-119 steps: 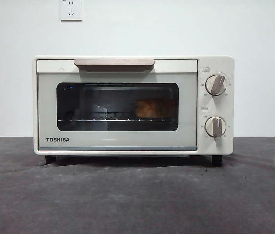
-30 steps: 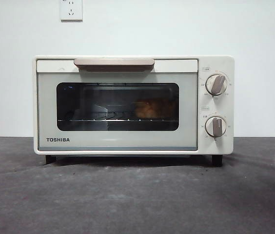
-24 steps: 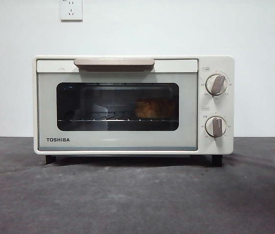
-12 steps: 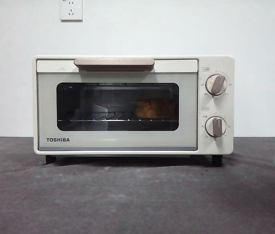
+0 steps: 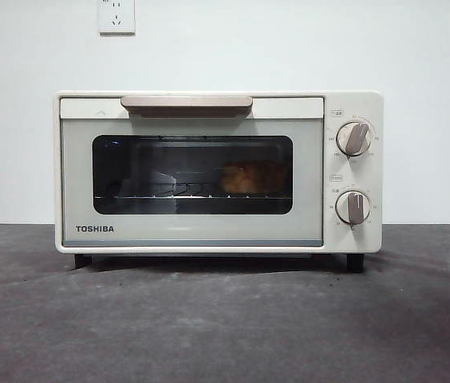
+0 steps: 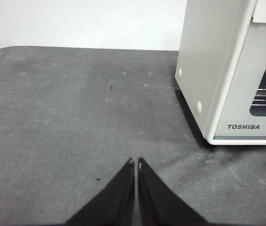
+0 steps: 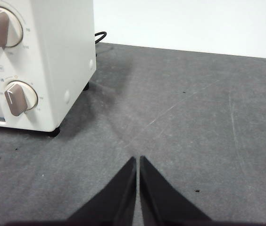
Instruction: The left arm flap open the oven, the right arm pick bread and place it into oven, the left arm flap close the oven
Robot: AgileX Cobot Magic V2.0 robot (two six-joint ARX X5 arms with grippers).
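Bread (image 5: 245, 177) behind closed oven (image 5: 217, 171) door, long axis sideways

The oven (image 5: 217, 171) has a smooth cream-white painted shell, a dark glossy glass window, and a thin metal wire rack (image 5: 193, 195) inside. The worktop (image 5: 225, 327) is matt grey cloth, slightly rough.

Not much of me on cam rn tbh, just my jaws in both wrist views. Left gripper (image 6: 136, 162): two matte black wedge-shaped jaws, wide at the base, tapering to thin points toward 12 o'clock w/ a tiny pale glint on each tip. Right gripper (image 7: 137, 158): same deal, plain black, smooth, no markings, screws or cables that I can see.
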